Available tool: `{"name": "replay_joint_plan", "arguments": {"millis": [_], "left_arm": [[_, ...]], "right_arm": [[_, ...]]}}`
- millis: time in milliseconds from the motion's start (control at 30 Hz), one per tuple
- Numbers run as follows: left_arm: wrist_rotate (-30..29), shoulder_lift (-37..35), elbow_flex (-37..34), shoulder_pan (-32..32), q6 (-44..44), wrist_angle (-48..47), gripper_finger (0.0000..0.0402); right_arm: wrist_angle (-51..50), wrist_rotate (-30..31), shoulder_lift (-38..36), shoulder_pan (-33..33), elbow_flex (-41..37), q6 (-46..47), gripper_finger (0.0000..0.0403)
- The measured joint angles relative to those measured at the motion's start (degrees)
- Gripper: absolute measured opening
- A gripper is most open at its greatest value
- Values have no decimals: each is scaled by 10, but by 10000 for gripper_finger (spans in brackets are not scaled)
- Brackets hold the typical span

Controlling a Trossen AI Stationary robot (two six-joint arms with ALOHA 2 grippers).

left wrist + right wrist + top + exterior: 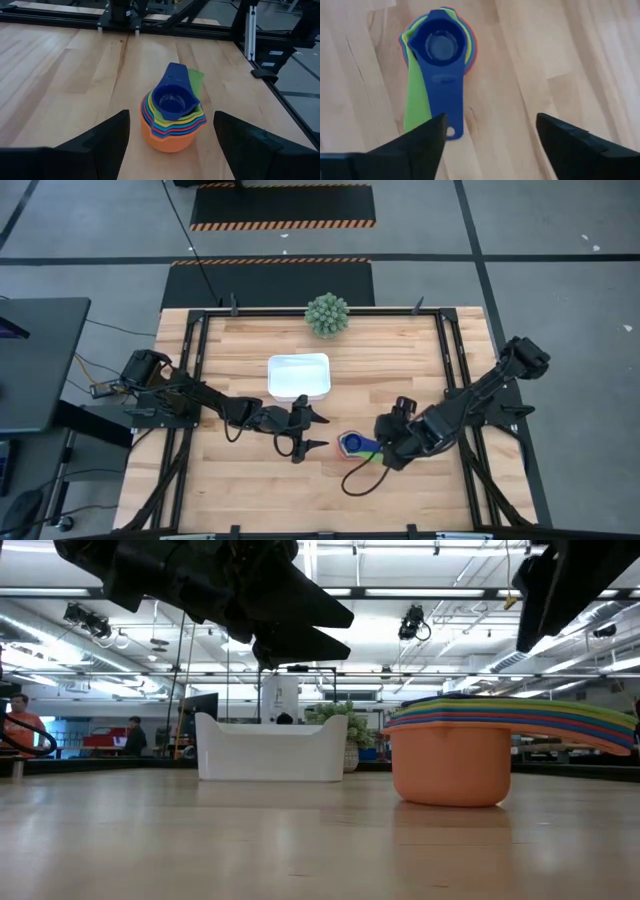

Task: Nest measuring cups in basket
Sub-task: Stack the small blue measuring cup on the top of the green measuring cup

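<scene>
Overhead view: the table (pixel 250 340), a pale wooden top inside a dark frame, fills the middle of the frame. The basket (pixel 298 376) sits at centre, slightly above the midline, well clear of every table edge. The cups (pixel 353 444) stand as one nested stack on the bare wood, lower right of the basket and apart from it, with the handles pointing toward the lower right. A plant (pixel 327 315) rests at the top-centre edge of the table, above the basket.

The left gripper (pixel 316 430) lies left of the stack, below the basket, fingers spread and holding nothing; a strip of bare wood separates it from the cups. The right gripper (pixel 392 430) lies just right of the stack, fingers likewise spread and empty. The stack thus sits between the two tools, with open wood below it toward the lower table edge.

Level view: the orange outer cup (pixel 450 765) stands upright on the wood at right, coloured rims layered above it; the basket (pixel 272 750) appears farther back at centre left, with clear table surface between them.

Left wrist view: the stack (pixel 172 120) stands ahead of the spread fingers (pixel 100 142), dark blue cup (pixel 172 99) innermost, a green handle (pixel 196 82) beside the blue one.

Right wrist view: the dark blue cup (pixel 440 45) is seen from above, its handle (pixel 447 100) reaching toward the parted fingers (pixel 415 142), bare wood on all sides.
</scene>
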Motion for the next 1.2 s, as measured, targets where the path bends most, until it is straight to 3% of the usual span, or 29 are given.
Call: {"name": "replay_joint_plan", "arguments": {"millis": [200,400,533,833,1200], "left_arm": [[0,0,0,0,-3,-10,292],[0,0,0,0,-9,-20,292],[0,0,0,0,-11,-18,292],[0,0,0,0,-12,-20,292],[0,0,0,0,-12,-19,292]], "right_arm": [[108,-71,6,-17,-32,-31,361],[132,-85,14,-22,-45,-4,392],[137,-81,46,-21,-45,-4,395],[169,-132,105,-29,-45,-17,393],[165,-128,86,-36,-45,-18,392]]}}
